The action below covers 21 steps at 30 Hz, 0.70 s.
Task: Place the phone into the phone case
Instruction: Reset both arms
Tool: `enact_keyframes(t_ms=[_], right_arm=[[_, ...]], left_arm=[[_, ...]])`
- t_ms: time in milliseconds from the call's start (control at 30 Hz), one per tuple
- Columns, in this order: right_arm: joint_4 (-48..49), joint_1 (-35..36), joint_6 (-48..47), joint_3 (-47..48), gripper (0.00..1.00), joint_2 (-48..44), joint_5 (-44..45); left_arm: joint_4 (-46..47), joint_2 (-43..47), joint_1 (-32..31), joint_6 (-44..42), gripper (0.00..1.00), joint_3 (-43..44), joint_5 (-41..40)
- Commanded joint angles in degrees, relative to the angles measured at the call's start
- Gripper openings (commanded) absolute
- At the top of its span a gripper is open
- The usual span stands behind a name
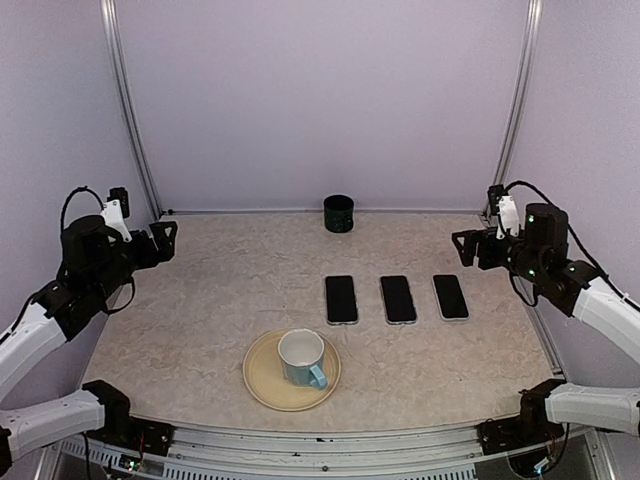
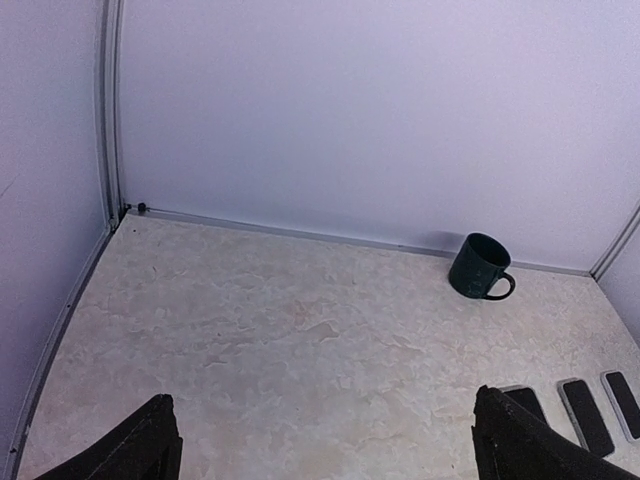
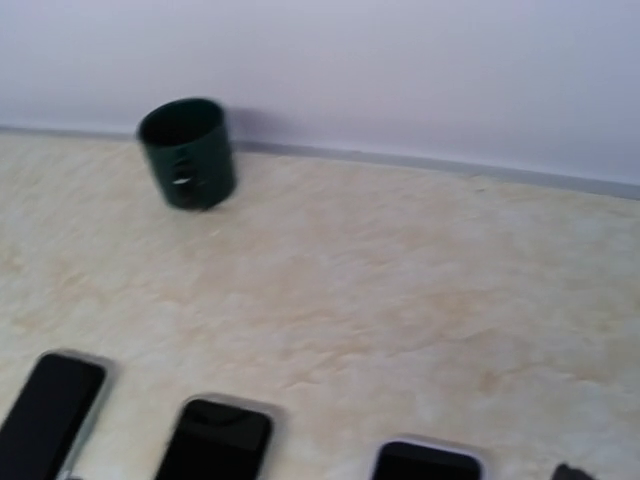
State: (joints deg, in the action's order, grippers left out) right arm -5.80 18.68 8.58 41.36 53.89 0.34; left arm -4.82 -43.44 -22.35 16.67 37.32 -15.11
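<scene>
- So, both arms are pulled back to their own sides of the counter (image 1: 200, 300), elbows bent and wrists held up off the surface.
- The left arm (image 1: 45, 320) comes up from its base, and the left fingers (image 1: 167, 243) point in toward the middle. In the left wrist view they sit at the two bottom corners, spread wide with nothing between them.
- The right arm (image 1: 600, 300) mirrors it on the other side. The right fingers (image 1: 464, 248) aim inward and look parted and empty from above, I think. The right wrist view only catches a sliver of one, so I'm not fully sure.
- Three flat dark phone-shaped pieces lie in a row a bit right of centre: the left slab (image 1: 341, 299), the middle slab (image 1: 398, 299) and the right slab (image 1: 451, 297). They lie side by side, not touching.
- I can't tell which of them is the phone and which is the case. All three are well apart from both sets of fingers.
- A dark green mug (image 1: 339, 213) stands at the back wall.
- A pale blue mug (image 1: 302, 358) sits upright on a tan plate (image 1: 262, 385) near the front edge, just in front of the left slab.
</scene>
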Motion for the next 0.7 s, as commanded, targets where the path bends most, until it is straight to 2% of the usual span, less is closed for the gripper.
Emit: enact_keyframes(t_ms=[0, 133, 367, 500, 667], right_arm=[[-2.13, -2.68, -0.84, -1.23, 1.0, -3.55, 2.22], [-4.0, -3.03, 0.2, -2.91, 1.0, -7.51, 7.43], [-9.74, -3.03, 3.96, -2.15, 1.0, -9.45, 12.31], [-9.33, -3.01, 4.02, -3.19, 1.0, -12.27, 15.02], [-8.28, -3.03, 2.93, -3.91, 1.0, -16.13, 14.19]], left_arm=[[2.04, 0.64, 7.02, 0.25, 0.99, -1.19, 11.03], [1.86, 1.68, 10.71, -0.99, 0.99, -2.15, 14.09], [0.35, 4.15, 10.84, -3.21, 0.99, -3.12, 14.19], [-0.1, 5.8, 10.84, -3.7, 0.99, -3.86, 14.21], [-0.53, 8.51, 10.84, -4.26, 0.99, -5.08, 13.58]])
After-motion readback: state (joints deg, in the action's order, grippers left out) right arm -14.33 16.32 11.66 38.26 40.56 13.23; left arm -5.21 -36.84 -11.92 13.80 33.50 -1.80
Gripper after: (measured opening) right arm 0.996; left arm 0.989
